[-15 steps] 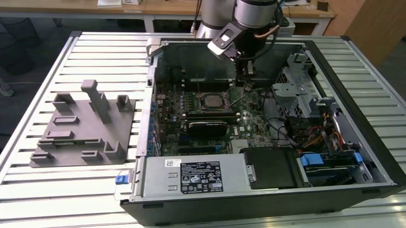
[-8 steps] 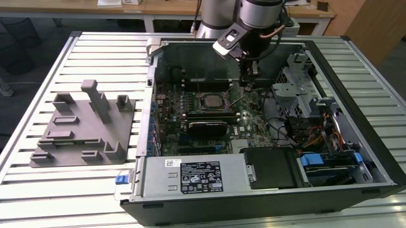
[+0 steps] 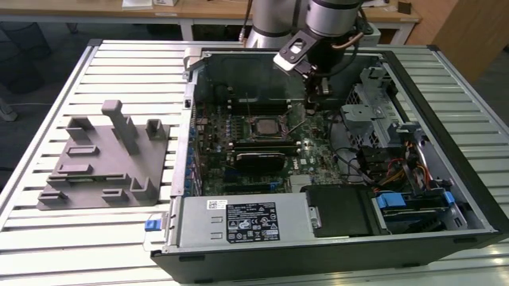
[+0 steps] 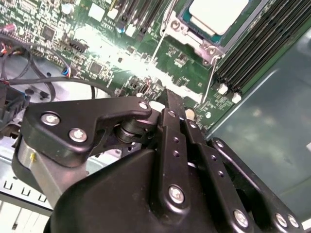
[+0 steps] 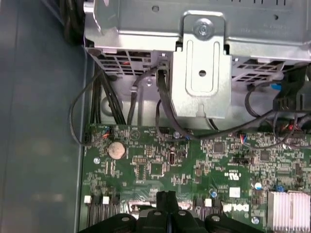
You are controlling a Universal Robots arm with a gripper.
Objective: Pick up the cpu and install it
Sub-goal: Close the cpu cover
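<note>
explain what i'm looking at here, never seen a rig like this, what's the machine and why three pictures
The machine is a robot arm with a two-fingered hand at its end. The exterior view comes from a camera off the arm that sees the whole scene. The two wrist views come from cameras riding on the arm near the hand, so they look closely at the work. On the slatted table lie an open computer case and, to the exterior view's left of it, a grey moulded holder block. The hand hangs inside the case above the green motherboard, its fingers shut with nothing between them. The cpu, a pale square chip, sits in its socket on the board.
</note>
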